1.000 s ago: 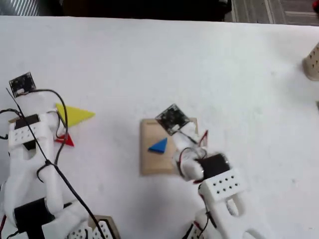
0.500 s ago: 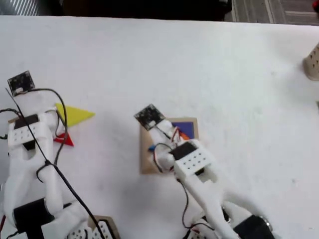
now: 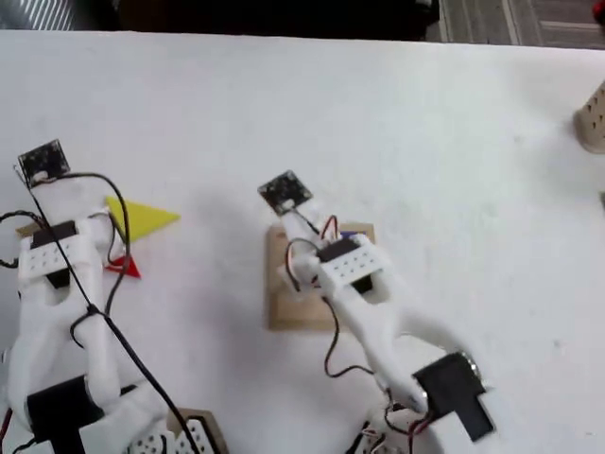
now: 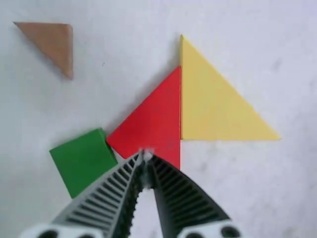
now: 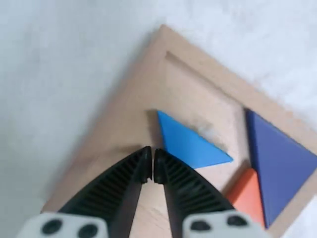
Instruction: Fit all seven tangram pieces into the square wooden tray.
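Right gripper (image 5: 152, 166), fingers pressed together and holding nothing, hovers over the wooden tray (image 5: 119, 124) floor by one rim. The light blue triangle (image 5: 190, 144) lies in the tray just beside the tips, toward the tray's middle.

Plain white table (image 3: 425, 113). Bright yellow triangle (image 4: 213, 104), red triangle (image 4: 153, 121), green square (image 4: 81, 158), light brown triangle (image 4: 52, 42). Pale, unpainted wood for the tray (image 5: 119, 114); inside, light blue triangle (image 5: 190, 144), dark blue triangle (image 5: 280, 168), orange piece (image 5: 245, 191). Black ribbing and white bases on left claw (image 4: 144, 157) and right claw (image 5: 152, 161). White left arm (image 3: 52, 312) and right arm (image 3: 378, 322), with a black motor (image 3: 452, 386).
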You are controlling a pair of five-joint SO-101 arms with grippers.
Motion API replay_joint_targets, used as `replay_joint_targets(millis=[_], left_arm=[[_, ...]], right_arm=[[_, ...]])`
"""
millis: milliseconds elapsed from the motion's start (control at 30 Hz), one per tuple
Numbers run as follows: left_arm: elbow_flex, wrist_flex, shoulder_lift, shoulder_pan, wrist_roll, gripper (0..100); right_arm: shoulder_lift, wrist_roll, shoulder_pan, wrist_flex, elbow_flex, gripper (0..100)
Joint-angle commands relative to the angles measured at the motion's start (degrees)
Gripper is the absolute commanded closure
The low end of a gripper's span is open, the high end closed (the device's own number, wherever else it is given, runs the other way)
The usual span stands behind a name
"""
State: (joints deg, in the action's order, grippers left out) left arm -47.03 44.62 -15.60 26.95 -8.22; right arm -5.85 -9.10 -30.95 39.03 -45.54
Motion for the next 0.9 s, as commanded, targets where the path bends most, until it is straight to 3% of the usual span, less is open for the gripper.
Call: replay_joint_targets(millis=[0, 167, 333, 433, 700, 867], left_arm=[[0.5, -1.4, -2.2, 0.5, -0.7, 98], [0.5, -1.5, -2.2, 0.5, -0.7, 98], [0.5, -1.5, -2.2, 0.5, -0.7, 98], [0.5, -1.3, -2.2, 0.5, -0.7, 98], [-0.4, -1.5, -2.2, 0.5, -0.7, 98], [-0.5, -1.5, -2.2, 0.4, -0.7, 98]], right_arm=[[1.0, 0.0, 1.6, 0.1, 5.2, 97.9], [-13.2, -2.5, 2.8, 9.8, 2.6, 97.9], [-34.2, -2.5, 4.9, 9.8, -10.4, 97.9], [-38.9, -2.5, 6.5, 9.4, -16.2, 97.9], [-26.9, -2.5, 3.2, -3.5, -19.3, 97.9], [-14.2, -2.5, 5.1, -5.0, -12.0, 97.9]])
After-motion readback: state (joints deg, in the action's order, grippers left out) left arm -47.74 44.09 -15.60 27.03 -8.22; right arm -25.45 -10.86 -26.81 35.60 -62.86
